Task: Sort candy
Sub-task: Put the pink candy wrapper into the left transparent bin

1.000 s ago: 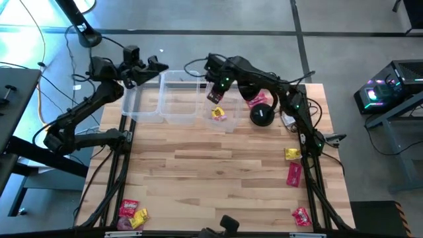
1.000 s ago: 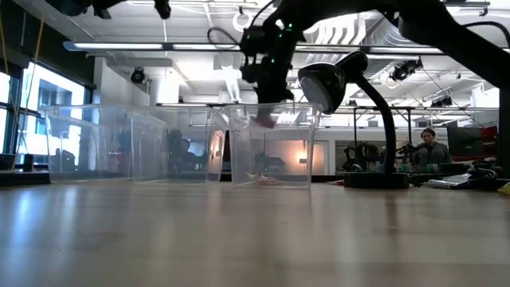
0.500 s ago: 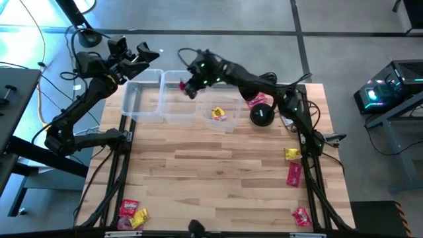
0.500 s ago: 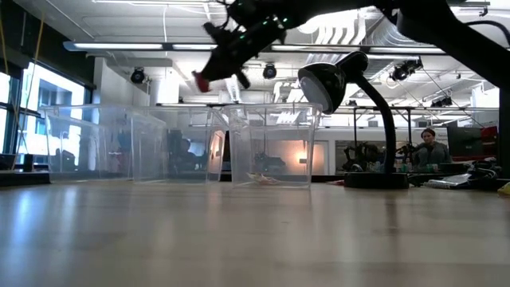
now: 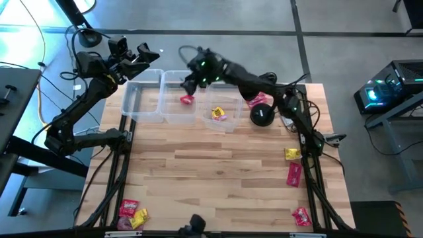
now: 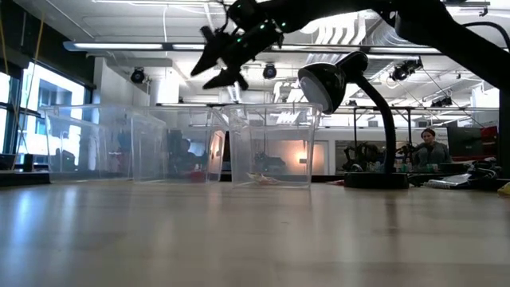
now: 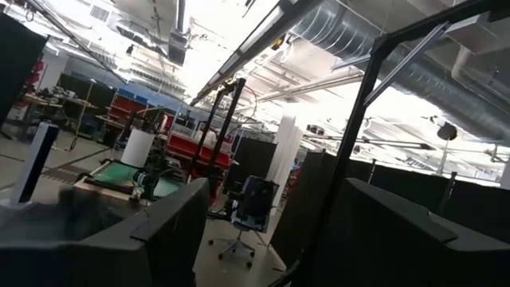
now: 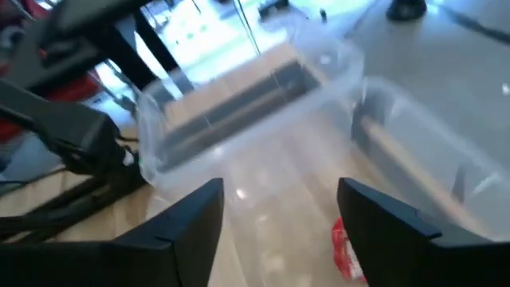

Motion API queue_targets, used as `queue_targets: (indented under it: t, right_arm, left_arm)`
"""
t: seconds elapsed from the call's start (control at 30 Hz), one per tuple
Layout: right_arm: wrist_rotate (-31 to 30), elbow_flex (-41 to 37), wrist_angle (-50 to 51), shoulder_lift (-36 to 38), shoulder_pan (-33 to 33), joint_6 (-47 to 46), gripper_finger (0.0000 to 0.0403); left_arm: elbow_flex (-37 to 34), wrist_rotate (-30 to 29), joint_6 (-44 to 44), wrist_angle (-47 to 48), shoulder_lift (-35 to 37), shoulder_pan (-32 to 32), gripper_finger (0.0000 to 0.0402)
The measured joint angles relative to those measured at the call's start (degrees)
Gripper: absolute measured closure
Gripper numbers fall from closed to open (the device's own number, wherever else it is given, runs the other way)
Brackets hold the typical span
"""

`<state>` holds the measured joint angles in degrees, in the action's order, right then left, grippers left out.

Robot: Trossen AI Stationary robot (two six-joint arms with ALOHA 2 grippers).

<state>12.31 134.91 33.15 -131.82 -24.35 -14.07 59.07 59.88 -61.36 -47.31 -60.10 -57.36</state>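
Three clear tubs stand side by side at the table's far edge. A red candy (image 5: 188,100) lies on the floor of the middle tub (image 5: 173,114), seen also as the red candy (image 8: 346,249) in the right wrist view. A yellow candy (image 5: 219,114) lies in the right tub (image 5: 228,125). My right gripper (image 5: 190,82) hangs open above the middle tub with nothing between its fingers. My left gripper (image 5: 144,57) is open in the air past the left tub (image 5: 140,114), holding nothing.
A black desk lamp (image 5: 262,114) stands right of the tubs, a pink packet (image 5: 256,100) beside it. Loose candies lie near the right edge (image 5: 291,153), (image 5: 294,173), (image 5: 301,215) and at the near left corner (image 5: 130,209). The table's middle (image 5: 211,165) is bare wood.
My right gripper has swung from over the right tub toward the table's left, over the middle tub, and has opened. The red candy it carried has fallen onto the middle tub's floor. My left gripper shifted a little toward the left edge early on.
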Motion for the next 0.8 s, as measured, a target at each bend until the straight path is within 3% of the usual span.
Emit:
queue_targets:
  t: [0.13, 0.37, 0.43, 0.63, 0.8]
  right_arm:
    - [-0.8, 0.0, 1.9, 5.9, -3.0, 1.5, 0.015]
    - [-17.5, 0.1, 13.7, 14.2, -10.0, 2.3, 0.0149]
    - [-19.6, 0.1, 17.4, 14.8, -12.6, 0.5, 0.0149]
    - [-13.1, -2.1, 26.3, 14.3, -22.3, -2.6, 0.0148]
    - [-12.7, -4.3, 32.2, 14.4, -30.0, -5.3, 0.0148]
  left_arm:
    - [0.0, 0.6, 0.1, 0.5, 0.0, 0.0, 0.0117]
    - [0.0, 0.0, 6.7, 7.9, 0.0, 0.0, 0.0117]
    - [0.0, -0.7, 8.8, 10.4, -0.2, 0.0, 0.0117]
    - [0.0, -0.9, 9.0, 11.8, -1.9, 0.0, 0.0117]
    - [0.0, -0.9, 9.7, 14.3, -2.3, 0.0, 0.0117]
